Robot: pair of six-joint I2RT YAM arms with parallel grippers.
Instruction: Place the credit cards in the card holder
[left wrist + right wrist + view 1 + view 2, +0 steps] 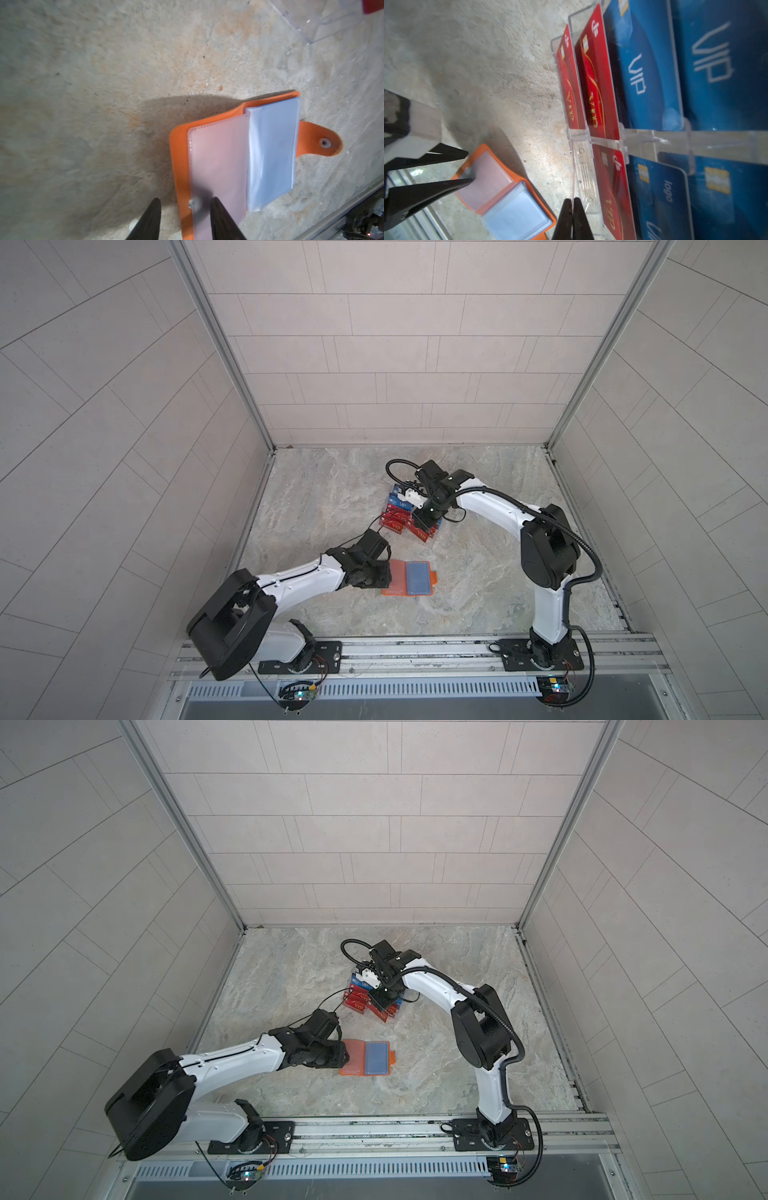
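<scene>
The orange card holder [409,578] [365,1058] lies open on the stone table, clear sleeves up and snap tab to the right. My left gripper [185,204] [467,167] is open. It straddles the holder's [179,158] left edge, one finger over the pinkish sleeve and the other over bare table. Red and blue credit cards [395,524] [593,83] stand in clear tiered racks behind. My right gripper [572,200] [424,526] is shut at the near rack's front tier on a thin card seen edge-on; its colour does not show.
Two clear acrylic racks [583,182] [311,27] stand side by side at mid-table, with cards in several tiers. The card holder [500,195] lies close in front of them. A metal rail [415,649] with both arm bases runs along the front edge.
</scene>
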